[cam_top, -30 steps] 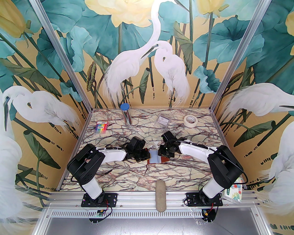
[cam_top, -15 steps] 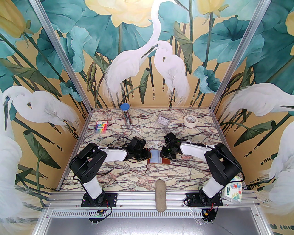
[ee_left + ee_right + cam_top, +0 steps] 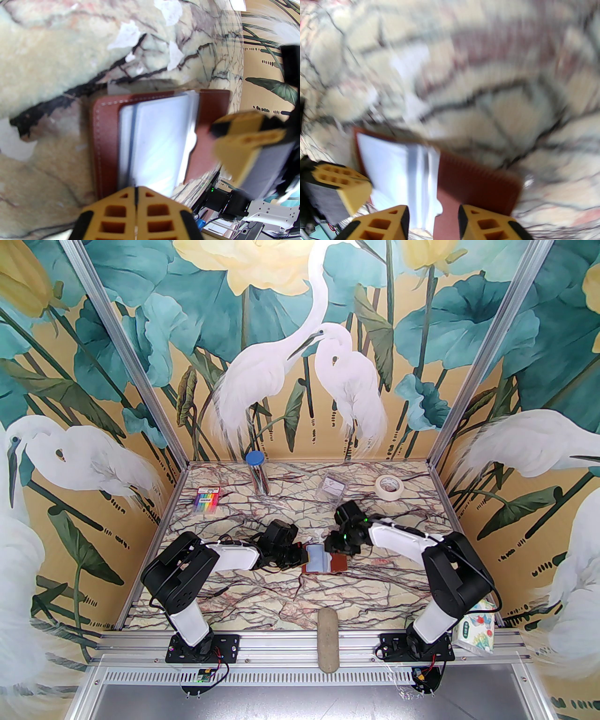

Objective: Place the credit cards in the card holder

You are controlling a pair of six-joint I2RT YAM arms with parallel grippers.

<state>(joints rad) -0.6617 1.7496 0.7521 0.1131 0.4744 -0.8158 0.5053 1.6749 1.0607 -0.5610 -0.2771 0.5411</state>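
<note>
The card holder (image 3: 338,563) lies open on the marble table, reddish-brown leather with pale bluish sleeves (image 3: 157,145) spread across its middle. My left gripper (image 3: 136,189) is shut, its tips at the near edge of the sleeves on the holder's left side (image 3: 302,556). Whether it pinches anything there I cannot tell. Over the holder's right half hovers my right gripper (image 3: 432,215), open, with nothing between its fingers; it also shows in the left wrist view (image 3: 216,137). The credit cards are hidden; I cannot tell any apart from the pale sleeves.
White patches of the marble pattern lie just behind the holder. Along the back stand a rainbow pen pack (image 3: 206,500), a blue-lidded tube (image 3: 257,472), a clear box (image 3: 332,486) and a tape roll (image 3: 389,485). A grey oblong (image 3: 328,638) rests on the front rail.
My right gripper has opened wider and drawn back a little from the holder, so more of the brown right flap shows. The left gripper has stayed shut in place.
</note>
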